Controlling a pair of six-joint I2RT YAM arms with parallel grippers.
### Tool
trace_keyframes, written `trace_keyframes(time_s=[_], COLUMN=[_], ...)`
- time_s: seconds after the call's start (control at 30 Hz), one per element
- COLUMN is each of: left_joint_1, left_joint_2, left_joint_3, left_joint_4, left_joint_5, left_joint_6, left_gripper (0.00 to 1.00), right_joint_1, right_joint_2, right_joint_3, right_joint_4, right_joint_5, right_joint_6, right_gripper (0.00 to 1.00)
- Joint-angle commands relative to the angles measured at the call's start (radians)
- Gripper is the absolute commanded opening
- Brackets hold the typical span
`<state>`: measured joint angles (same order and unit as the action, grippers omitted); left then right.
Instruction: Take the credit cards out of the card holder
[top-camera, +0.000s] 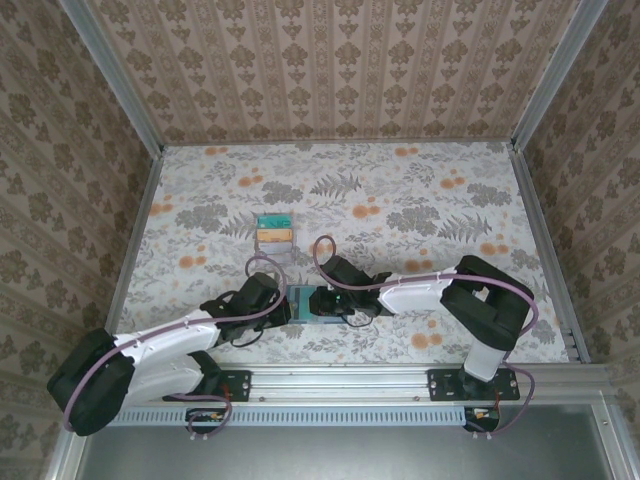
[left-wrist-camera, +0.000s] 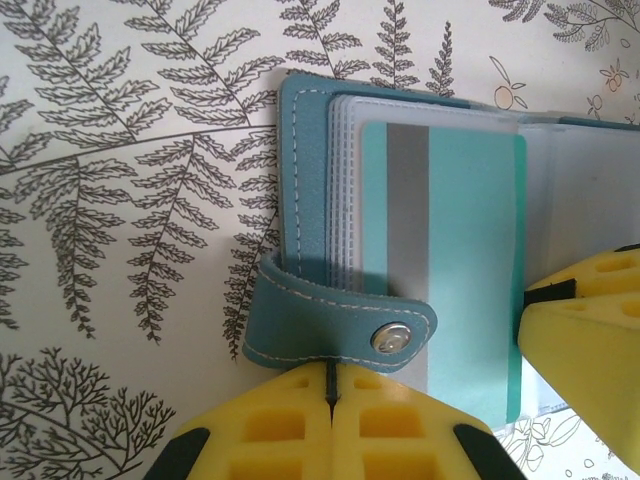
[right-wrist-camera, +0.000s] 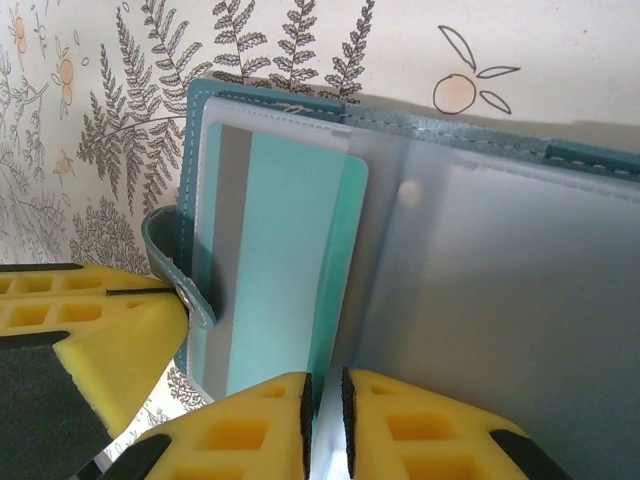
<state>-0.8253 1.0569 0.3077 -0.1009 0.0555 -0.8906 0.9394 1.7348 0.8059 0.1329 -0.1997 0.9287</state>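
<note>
Left gripper (left-wrist-camera: 330, 378) fingers together, tips at holder (left-wrist-camera: 300, 200) strap (left-wrist-camera: 340, 330) | right gripper (right-wrist-camera: 325, 385) part open at holder's clear sleeve (right-wrist-camera: 480, 280) edge | teal card (left-wrist-camera: 470, 250) inside, holder open on table (top-camera: 400, 200) between arms | beyond, loose cards (top-camera: 274, 231) lying.

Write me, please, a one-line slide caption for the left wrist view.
Left gripper pinches the snap strap of the card holder; a grey-striped teal card shows inside.

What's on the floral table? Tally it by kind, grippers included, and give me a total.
dark teal folding card holder: 1
thin plastic cards: 3 (teal striped card in the holder, teal-green card and orange-yellow card lying farther back)
yellow-fingered grippers: 2 (left gripper, right gripper)
total: 6
</note>
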Motion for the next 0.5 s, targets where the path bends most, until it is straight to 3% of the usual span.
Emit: trace_keyframes(time_s=[0.0,0.3,0.47], left_joint_1=[-0.012,-0.029,-0.035], left_joint_2=[0.019,0.043,0.045], left_joint_3=[-0.008,0.006,0.011], left_joint_4=[-0.013,-0.007,-0.016], left_joint_5=[-0.021,-0.026,-0.036], left_joint_6=[-0.016,-0.016,-0.022], left_gripper=[0.00,0.00,0.00], right_joint_1=[-0.007,-0.008,-0.013], right_joint_2=[0.031,0.046,0.038], right_joint_3=[0.016,0.021,0.002], right_joint_4=[0.024,0.050,0.065], right_joint_5=[-0.036,-0.053,-0.052], right_joint_6=[0.025,0.035,0.044], right_gripper=[0.20,0.19,0.04])
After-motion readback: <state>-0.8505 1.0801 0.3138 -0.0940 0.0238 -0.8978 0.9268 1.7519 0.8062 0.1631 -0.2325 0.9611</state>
